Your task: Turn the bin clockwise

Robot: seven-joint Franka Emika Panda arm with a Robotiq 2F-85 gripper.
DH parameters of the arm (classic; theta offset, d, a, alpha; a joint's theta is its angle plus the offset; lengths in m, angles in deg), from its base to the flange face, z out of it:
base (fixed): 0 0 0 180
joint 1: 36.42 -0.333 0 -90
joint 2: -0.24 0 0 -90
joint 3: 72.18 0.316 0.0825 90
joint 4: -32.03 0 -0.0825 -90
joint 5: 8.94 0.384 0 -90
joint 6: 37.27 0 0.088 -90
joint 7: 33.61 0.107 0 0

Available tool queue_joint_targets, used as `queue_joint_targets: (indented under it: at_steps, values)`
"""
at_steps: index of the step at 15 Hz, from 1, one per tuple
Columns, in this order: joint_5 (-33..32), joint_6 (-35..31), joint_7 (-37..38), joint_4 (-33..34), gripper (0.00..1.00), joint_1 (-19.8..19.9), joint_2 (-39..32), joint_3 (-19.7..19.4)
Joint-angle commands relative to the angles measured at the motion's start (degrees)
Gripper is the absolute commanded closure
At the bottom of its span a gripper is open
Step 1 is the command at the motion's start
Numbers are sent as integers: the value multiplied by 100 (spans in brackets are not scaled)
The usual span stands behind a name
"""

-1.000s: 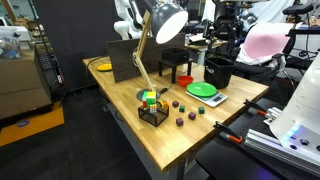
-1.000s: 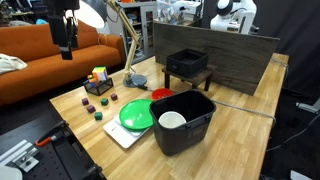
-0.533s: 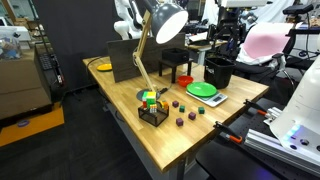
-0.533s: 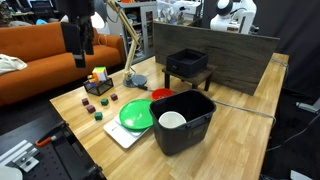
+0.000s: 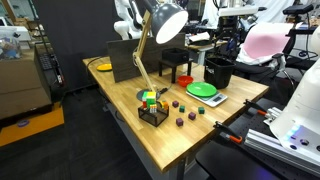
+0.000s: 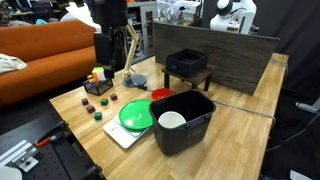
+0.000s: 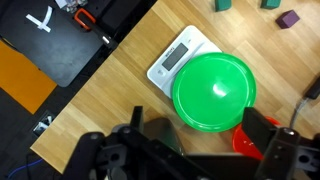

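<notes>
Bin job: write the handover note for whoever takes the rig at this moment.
Gripper: open and empty, up in the air. In the wrist view the fingers stand apart with nothing between them, looking down on the green plate and the white scale under it, not on the bin.
Bin: upright on the table beside the green plate, with a white cup inside it. Nothing touches it.
Done: no contact with the bin yet.
Left: go to the bin, take hold of a wall, turn it clockwise, let go.
</notes>
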Motion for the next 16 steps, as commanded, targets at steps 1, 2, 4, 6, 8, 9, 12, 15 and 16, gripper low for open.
queue_joint_targets:
  at_steps: [1, 2, 4, 6, 8, 9, 12, 15, 16]
  values:
    - [-31, 16, 38, 68, 0, -72, -77, -85]
    - [-31, 16, 50, 91, 0, -76, -115, -88]
    - [-31, 16, 64, 95, 0, -76, -114, -88]
    - [-32, 16, 69, 95, 0, -76, -113, -88]
    - [7, -46, 234, 155, 0, -110, -230, -32]
    - [-26, -127, 336, 169, 0, -106, -268, -18]
    - [-126, -295, 649, 309, 0, -65, -496, -46]
    - [-226, -423, 910, 480, 0, -67, -904, -110]
    - [-283, -467, 998, 548, 0, -63, -1067, -144]
